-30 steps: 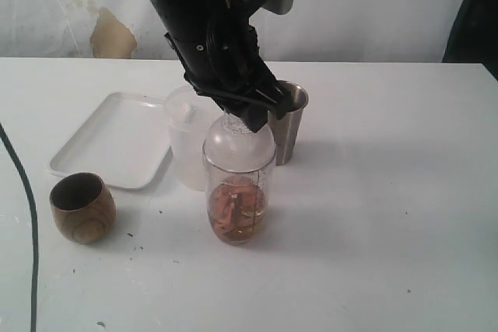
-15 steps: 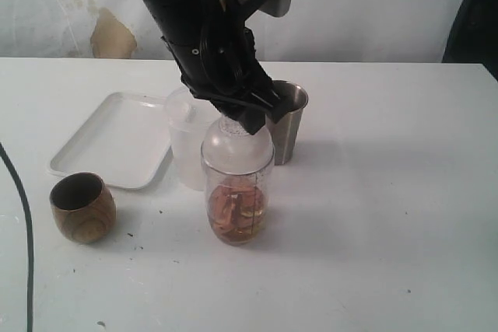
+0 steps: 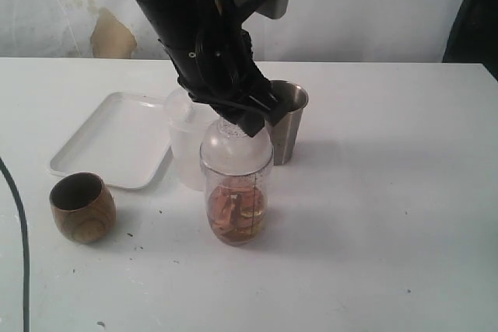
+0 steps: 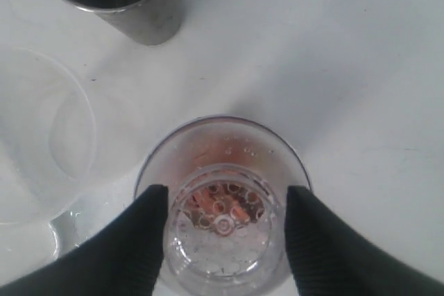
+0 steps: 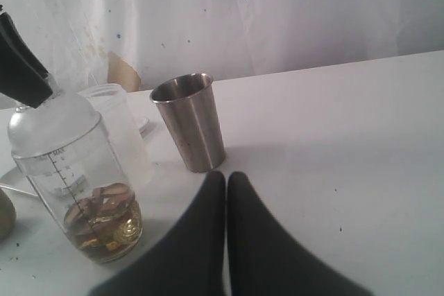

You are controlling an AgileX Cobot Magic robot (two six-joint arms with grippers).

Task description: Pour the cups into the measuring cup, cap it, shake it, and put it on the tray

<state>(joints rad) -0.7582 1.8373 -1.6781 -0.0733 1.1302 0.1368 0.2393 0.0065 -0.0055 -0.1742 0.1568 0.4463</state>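
**Cap crown hidden under the left arm**

In the exterior view the arm hides the dome cap's crown. The left tool straddles that cap, directly above the measuring cup on the counter; whether it grips cannot be told. The right tool is closed and empty.

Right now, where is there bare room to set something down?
Free: the table right of the steel tumbler in the exterior view, the front strip before the wooden cup and measuring cup, and the tray. Crowded: the middle, where frosted cup, measuring cup, tumbler and left gripper cluster.
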